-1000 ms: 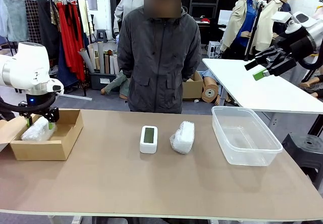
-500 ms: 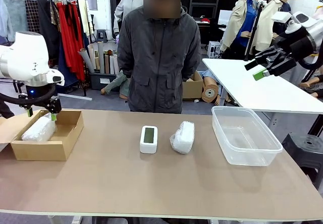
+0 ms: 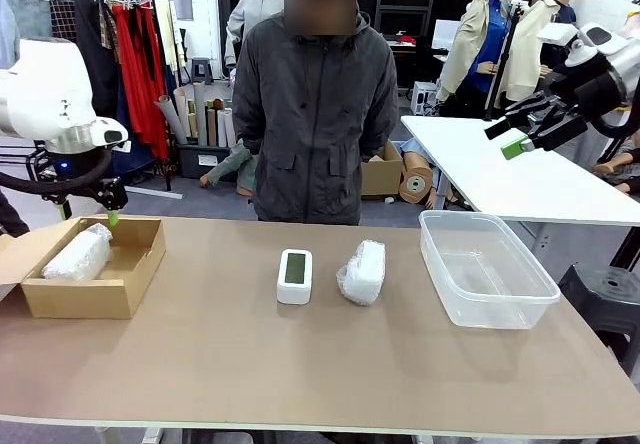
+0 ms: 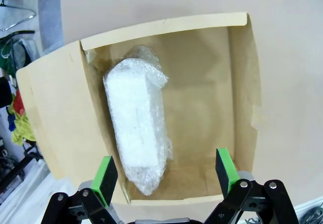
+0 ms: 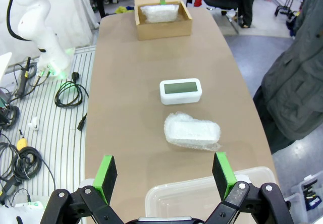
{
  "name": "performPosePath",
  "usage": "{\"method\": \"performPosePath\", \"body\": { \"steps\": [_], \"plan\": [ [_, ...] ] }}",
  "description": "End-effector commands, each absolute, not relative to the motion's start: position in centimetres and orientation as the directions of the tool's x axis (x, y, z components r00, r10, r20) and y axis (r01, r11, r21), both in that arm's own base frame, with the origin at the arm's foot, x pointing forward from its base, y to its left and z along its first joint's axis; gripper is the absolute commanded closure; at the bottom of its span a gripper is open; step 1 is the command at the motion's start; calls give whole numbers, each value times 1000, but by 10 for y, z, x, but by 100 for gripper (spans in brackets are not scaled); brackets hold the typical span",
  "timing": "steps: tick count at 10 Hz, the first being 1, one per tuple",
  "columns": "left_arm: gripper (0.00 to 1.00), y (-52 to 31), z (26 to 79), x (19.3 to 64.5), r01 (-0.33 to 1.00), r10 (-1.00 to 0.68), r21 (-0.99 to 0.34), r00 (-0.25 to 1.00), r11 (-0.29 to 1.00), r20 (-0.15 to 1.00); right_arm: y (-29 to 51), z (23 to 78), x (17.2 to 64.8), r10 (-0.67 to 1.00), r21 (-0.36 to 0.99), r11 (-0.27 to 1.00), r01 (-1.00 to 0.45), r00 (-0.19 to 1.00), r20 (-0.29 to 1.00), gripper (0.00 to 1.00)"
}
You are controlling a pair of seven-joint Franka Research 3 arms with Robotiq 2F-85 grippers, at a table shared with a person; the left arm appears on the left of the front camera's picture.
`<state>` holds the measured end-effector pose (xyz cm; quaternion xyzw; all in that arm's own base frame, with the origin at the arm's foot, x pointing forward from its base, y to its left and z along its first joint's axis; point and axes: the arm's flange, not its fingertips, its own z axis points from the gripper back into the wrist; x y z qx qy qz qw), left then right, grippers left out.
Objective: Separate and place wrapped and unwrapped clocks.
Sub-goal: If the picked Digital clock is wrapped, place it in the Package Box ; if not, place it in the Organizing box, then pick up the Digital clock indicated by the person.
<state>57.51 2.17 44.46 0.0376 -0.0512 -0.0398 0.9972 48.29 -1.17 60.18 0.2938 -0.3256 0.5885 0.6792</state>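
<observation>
Across the brown table [image 3: 300,364], the sorting looks about one third done. At the robot's right sits a clear plastic tub [image 3: 436,264] with nothing in it; at its left is an open cardboard box [image 3: 75,299] holding one wrapped clock [image 3: 75,254], which lies along the box's left side and leaves the other half of the floor free. Mid-table, the second wrapped clock [image 3: 363,269] lies just beside the bare clock [image 3: 295,275], apart from it, screen up.

Over the box's far edge hangs the left gripper [image 3: 88,214], jaws spread wide and gripping nothing. Raised off to the right above the tub's side, the right gripper [image 3: 503,140] also has its jaws fully apart and empty.

The step in hand is probably fetching the second bundle. To do it well, the arm should rise clear of the box wall before crossing, straddle the bundle across its narrow width, and close on the firm body rather than loose wrap, which may slip. Keeping the near finger off the bare clock matters, and the free half of the box is the place to set it.
</observation>
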Motion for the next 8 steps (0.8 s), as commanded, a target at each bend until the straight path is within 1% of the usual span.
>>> {"method": "performPosePath", "body": {
  "steps": [1, 8],
  "plan": [
    [0, 25, 440, 578, 69, -77, 87, 993, 994, 92, -11, 603, 483, 606, 13, 130, -991, 90, 790, 0],
    [0, 25, 440, 578, 69, -77, 87, 993, 994, 92, -11, 603, 483, 606, 13, 130, -991, 90, 790, 0]
  ]
}}
